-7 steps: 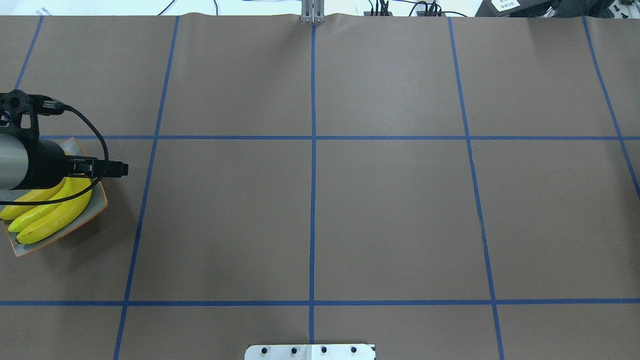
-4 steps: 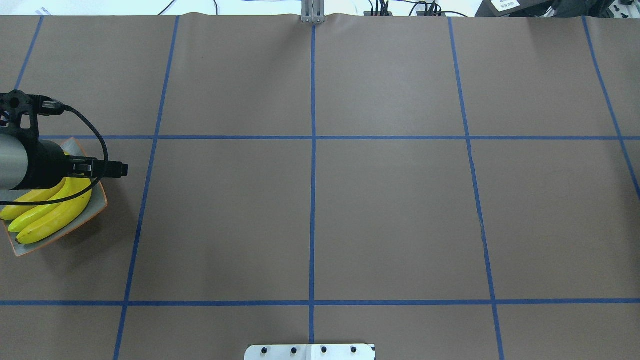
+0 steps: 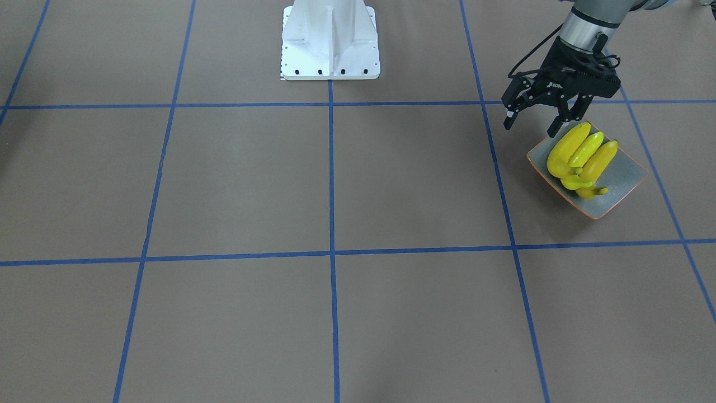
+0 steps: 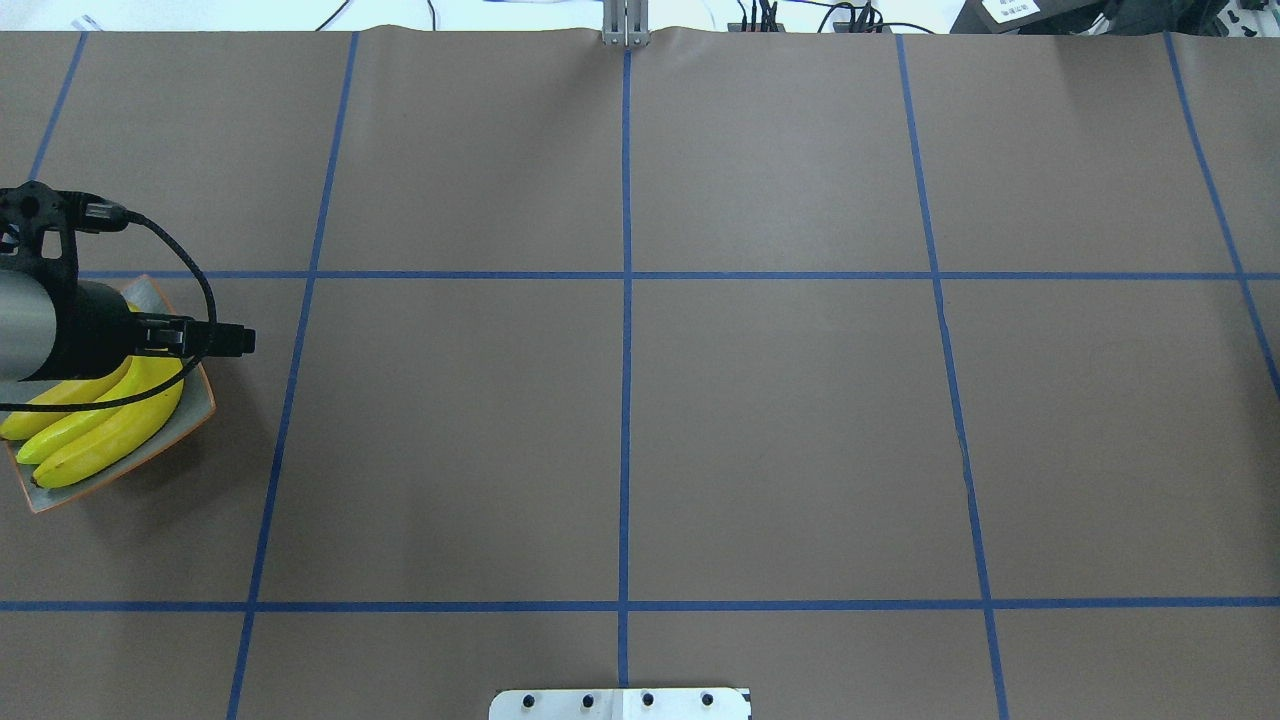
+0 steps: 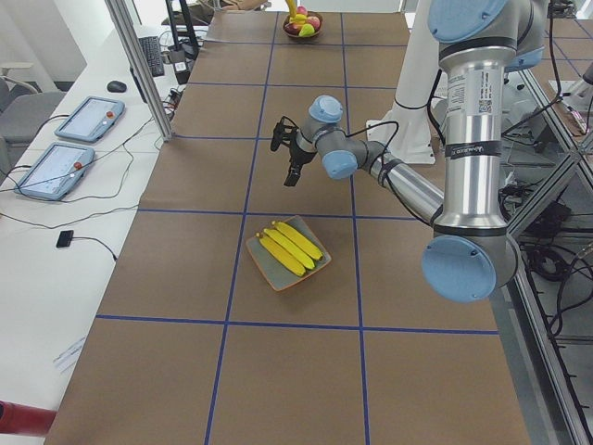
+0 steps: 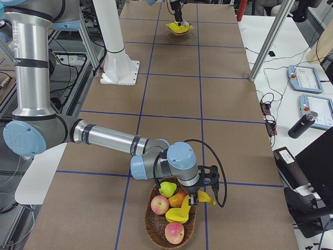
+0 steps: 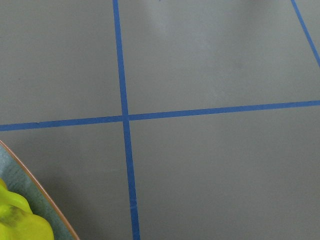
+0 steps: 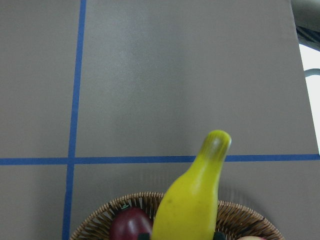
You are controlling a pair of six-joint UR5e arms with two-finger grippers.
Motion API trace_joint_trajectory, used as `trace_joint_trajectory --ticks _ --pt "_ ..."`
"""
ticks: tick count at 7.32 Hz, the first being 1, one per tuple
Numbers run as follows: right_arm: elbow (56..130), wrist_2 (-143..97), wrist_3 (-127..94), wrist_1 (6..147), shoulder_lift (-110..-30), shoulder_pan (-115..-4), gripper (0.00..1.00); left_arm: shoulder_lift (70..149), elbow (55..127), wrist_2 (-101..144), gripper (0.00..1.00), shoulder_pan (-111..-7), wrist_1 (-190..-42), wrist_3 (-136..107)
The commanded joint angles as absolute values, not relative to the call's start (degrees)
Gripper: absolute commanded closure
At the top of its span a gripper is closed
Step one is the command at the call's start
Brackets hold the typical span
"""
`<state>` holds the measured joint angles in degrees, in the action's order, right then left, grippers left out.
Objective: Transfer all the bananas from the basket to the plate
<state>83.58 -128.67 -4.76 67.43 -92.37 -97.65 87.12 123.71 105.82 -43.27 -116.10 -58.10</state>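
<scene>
Brown paper with blue tape lines covered the table (image 4: 780, 430). Over there the right gripper (image 6: 202, 194) was clamped round one banana (image 8: 192, 200) just above the basket (image 8: 245, 215). The left gripper (image 3: 530, 129) hung spread wide and empty above a corner of the plate (image 3: 621, 187), with three bananas (image 3: 576, 154) lying on it.

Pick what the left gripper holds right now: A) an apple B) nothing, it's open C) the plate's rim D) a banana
B: in the front-facing view the left gripper has its fingers spread with nothing between them, by the plate, where the bananas lie.
</scene>
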Motion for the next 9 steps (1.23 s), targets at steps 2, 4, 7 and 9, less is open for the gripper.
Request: trace_joint_trajectory --ticks 2,4,7,9 --pt "86.22 -128.85 -4.66 68.73 -93.87 -98.61 1.00 87.01 123.66 105.82 0.00 -43.15 -116.10 -58.10" --pt "86.22 -128.76 -4.66 69.17 -93.52 -98.61 1.00 87.01 123.58 105.82 0.00 -43.07 -116.10 -58.18" --pt "86.22 -128.67 -4.66 69.17 -93.17 -98.61 1.00 86.92 123.57 105.82 0.00 -43.07 -116.10 -58.18" --pt "86.22 -128.58 -4.75 69.17 -92.90 -98.61 1.00 86.84 123.57 105.82 0.00 -43.07 -116.10 -58.10"
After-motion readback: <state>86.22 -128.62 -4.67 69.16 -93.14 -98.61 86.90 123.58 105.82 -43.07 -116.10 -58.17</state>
